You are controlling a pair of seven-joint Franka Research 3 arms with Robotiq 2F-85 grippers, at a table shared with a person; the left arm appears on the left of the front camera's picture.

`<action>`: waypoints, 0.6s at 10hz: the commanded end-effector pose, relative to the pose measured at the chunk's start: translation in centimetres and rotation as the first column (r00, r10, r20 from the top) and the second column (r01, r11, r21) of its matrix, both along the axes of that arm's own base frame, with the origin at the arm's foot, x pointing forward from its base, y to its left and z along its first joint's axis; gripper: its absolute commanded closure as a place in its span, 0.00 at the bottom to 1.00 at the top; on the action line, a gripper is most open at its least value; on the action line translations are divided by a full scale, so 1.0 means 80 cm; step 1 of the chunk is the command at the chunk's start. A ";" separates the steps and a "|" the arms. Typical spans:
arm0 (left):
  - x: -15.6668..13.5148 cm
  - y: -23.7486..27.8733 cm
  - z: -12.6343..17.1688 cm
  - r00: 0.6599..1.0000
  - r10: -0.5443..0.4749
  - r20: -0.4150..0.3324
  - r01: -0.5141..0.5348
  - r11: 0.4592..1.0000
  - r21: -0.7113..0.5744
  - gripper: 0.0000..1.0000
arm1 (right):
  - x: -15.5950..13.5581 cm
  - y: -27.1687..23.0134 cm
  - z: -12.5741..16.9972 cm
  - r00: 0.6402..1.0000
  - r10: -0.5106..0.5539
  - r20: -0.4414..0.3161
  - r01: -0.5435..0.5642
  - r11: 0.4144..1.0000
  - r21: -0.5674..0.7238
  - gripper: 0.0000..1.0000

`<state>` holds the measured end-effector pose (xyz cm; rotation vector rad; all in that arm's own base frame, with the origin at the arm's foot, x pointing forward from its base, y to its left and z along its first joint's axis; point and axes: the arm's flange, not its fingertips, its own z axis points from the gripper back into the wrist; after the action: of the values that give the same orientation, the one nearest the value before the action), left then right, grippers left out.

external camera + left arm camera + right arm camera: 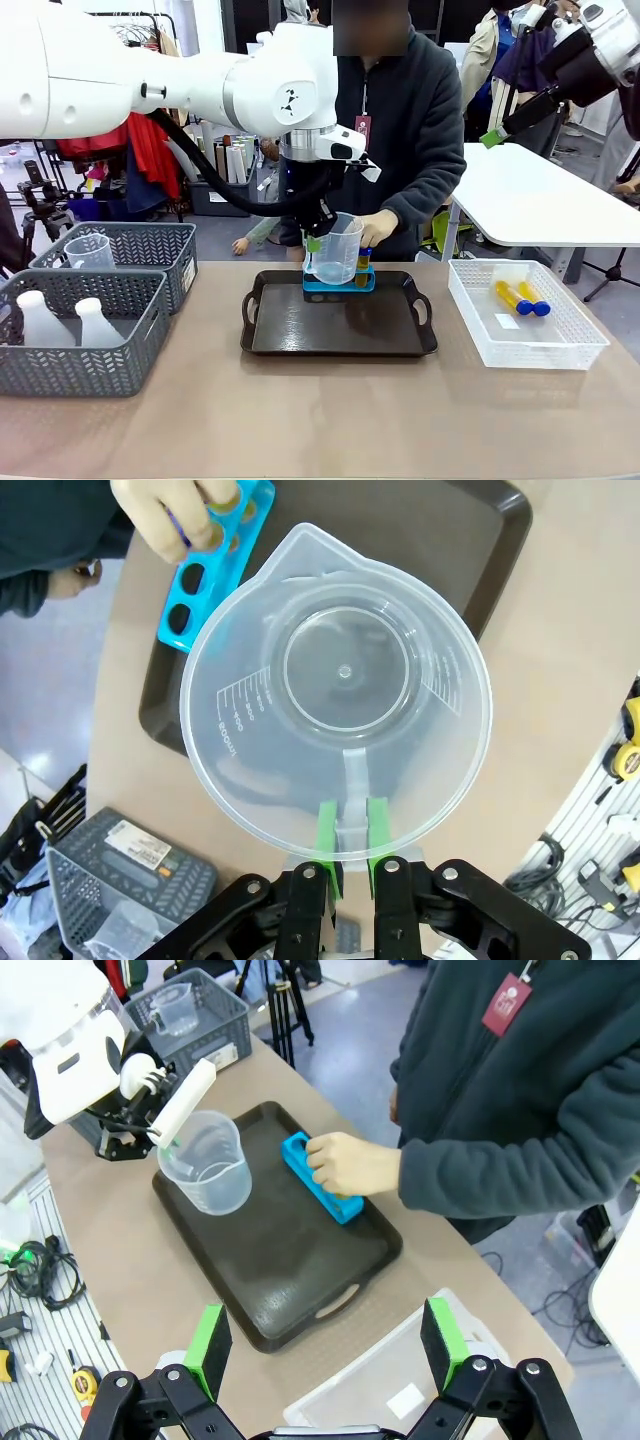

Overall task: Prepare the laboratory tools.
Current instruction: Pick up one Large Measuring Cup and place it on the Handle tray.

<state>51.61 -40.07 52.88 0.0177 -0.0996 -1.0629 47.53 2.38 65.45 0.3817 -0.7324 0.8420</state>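
My left gripper (348, 832) is shut on the handle of the clear measuring beaker (335, 250), which it holds upright over the back of the black tray (340, 325). Whether its base touches the tray I cannot tell. Just behind the beaker lies a blue tube rack (340, 284). The person's hand (376, 228) is on an amber tube (363, 266) standing in that rack. Two more amber tubes with blue caps (522, 298) lie in the white lattice basket (575, 340). My right gripper (328, 1345) hangs open high up to the right of the tray.
Two grey mesh baskets stand at the left. The back one (150, 245) holds another clear beaker (90, 250), and the front one (90, 375) holds two white flasks (70, 322). The person stands right behind the tray.
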 end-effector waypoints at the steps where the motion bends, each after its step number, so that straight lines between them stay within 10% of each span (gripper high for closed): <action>1: 0.011 -0.003 -0.002 0.998 0.062 0.023 -0.063 0.997 0.049 1.00 | -0.001 -0.001 0.002 1.000 0.008 0.002 -0.008 1.000 0.017 0.00; 6: 0.049 -0.068 -0.077 1.000 -0.004 -0.019 0.005 0.999 0.036 1.00 | -0.001 -0.001 0.002 1.000 0.008 0.002 -0.008 1.000 0.017 0.00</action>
<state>54.46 -44.38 45.93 0.0169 -0.0413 -1.0538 47.53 2.39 65.46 0.3816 -0.7325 0.8421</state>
